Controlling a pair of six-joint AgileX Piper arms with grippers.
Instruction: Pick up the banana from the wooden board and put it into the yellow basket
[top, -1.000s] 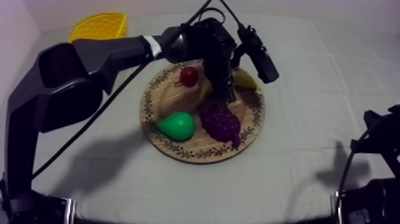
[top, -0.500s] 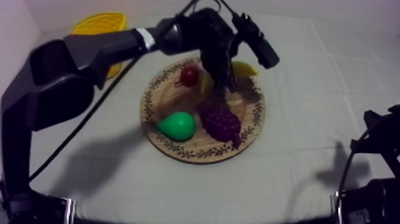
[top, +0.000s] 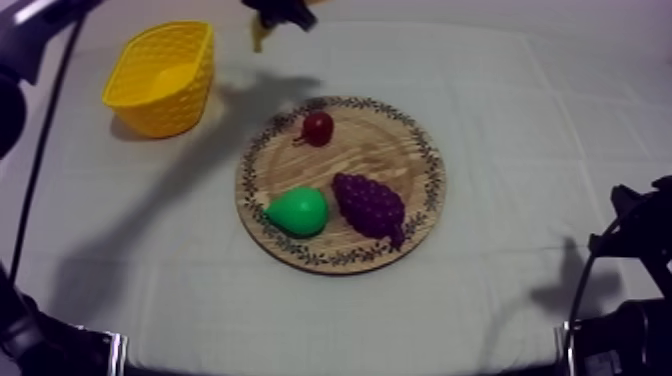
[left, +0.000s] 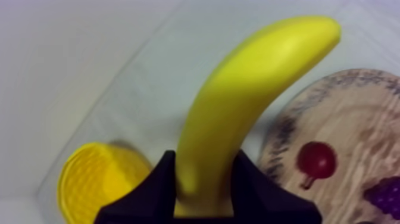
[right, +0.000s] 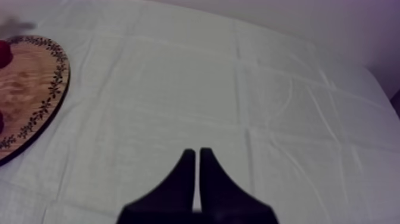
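High above the cloth between the yellow basket (top: 160, 75) and the round wooden board (top: 400, 150), my left gripper (top: 280, 12) is shut on the banana (top: 258, 38). The left wrist view has the yellow banana (left: 238, 101) curving up from between my black fingers (left: 149, 190), with the basket (left: 98, 179) below to one side and the board (left: 339, 119) to the other. My right gripper (right: 196, 154) is shut on nothing, low over bare cloth beside the board (right: 30, 101).
On the board lie a small red fruit (top: 318, 127), a green pear (top: 298, 212) and purple grapes (top: 370, 205). The right arm (top: 630, 250) rests at the table's near right side. Open cloth surrounds the board.
My left gripper has lifted the banana off the board and carried it up and leftward toward the basket. The right arm has not moved.
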